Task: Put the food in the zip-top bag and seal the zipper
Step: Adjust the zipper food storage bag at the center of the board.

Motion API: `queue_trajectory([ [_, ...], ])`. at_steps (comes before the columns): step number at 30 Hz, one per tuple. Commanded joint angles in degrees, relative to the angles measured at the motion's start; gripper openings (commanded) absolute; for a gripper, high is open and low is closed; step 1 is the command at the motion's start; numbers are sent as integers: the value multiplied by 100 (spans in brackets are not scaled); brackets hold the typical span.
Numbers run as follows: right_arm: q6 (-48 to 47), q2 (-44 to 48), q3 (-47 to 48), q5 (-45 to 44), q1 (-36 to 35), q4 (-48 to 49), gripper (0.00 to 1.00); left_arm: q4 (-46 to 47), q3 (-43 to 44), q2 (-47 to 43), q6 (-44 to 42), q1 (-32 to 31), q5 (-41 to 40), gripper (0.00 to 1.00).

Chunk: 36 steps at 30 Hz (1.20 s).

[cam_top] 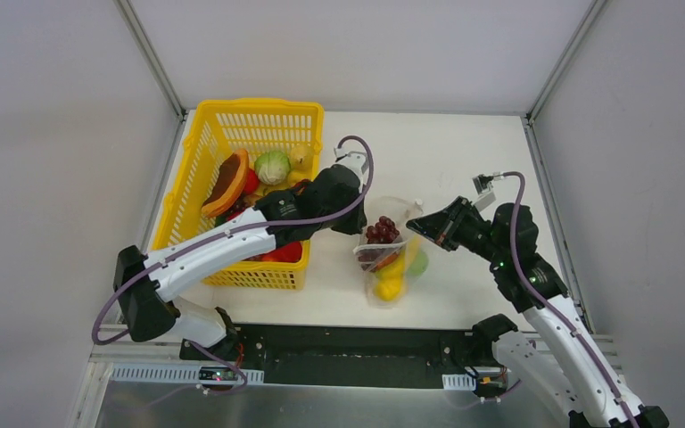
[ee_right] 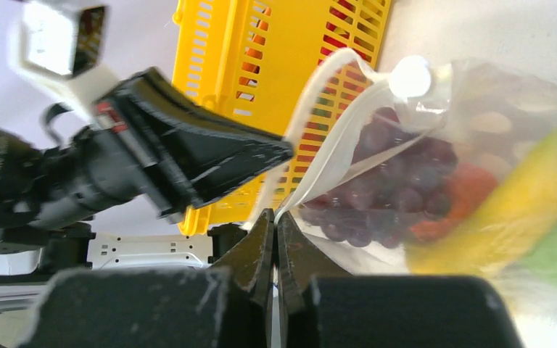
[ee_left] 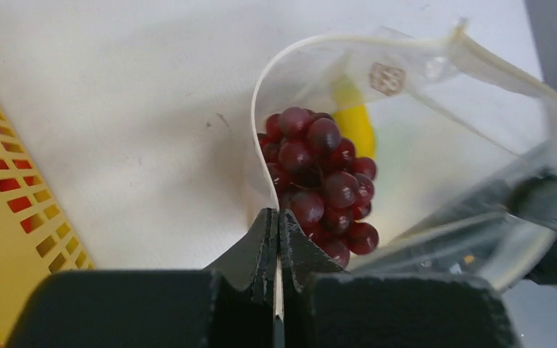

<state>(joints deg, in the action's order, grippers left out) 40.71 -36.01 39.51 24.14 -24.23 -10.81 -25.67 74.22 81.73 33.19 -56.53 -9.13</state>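
The clear zip-top bag (cam_top: 396,267) is held up between the arms, its mouth facing up. Inside it are dark red grapes (cam_top: 381,232) (ee_left: 326,174), a yellow piece (cam_top: 390,286) and a green piece (cam_top: 418,262). My left gripper (cam_top: 363,224) (ee_left: 277,212) is shut on the white zipper strip (ee_left: 260,109) at the mouth's left side. Shut on the same strip (ee_right: 331,141) at the right side is my right gripper (cam_top: 413,223) (ee_right: 275,216). The mouth stands open between them.
The yellow lattice basket (cam_top: 232,125) sits left of the bag, under my left arm. It holds more food: a green cabbage (cam_top: 272,166), a brown-and-orange piece (cam_top: 228,183) and red pieces. The enclosure's grey walls close in both sides and the back.
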Motion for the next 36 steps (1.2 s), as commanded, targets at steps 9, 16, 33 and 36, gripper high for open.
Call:
queue_trajectory([
  [9, 10, -656, 297, -445, 19, -302, 2, -219, 1009, -526, -500, 7, 964, 0],
  [16, 33, -329, 272, -149, 17, 412, 2, -733, 1050, -557, -419, -107, -147, 0],
  [33, 174, -420, 141, -22, 21, 408, 1, -747, 570, -425, -260, -9, -642, 28],
  [36, 167, -399, 167, 3, 16, 421, 1, -782, 603, -438, -284, 6, -641, 46],
])
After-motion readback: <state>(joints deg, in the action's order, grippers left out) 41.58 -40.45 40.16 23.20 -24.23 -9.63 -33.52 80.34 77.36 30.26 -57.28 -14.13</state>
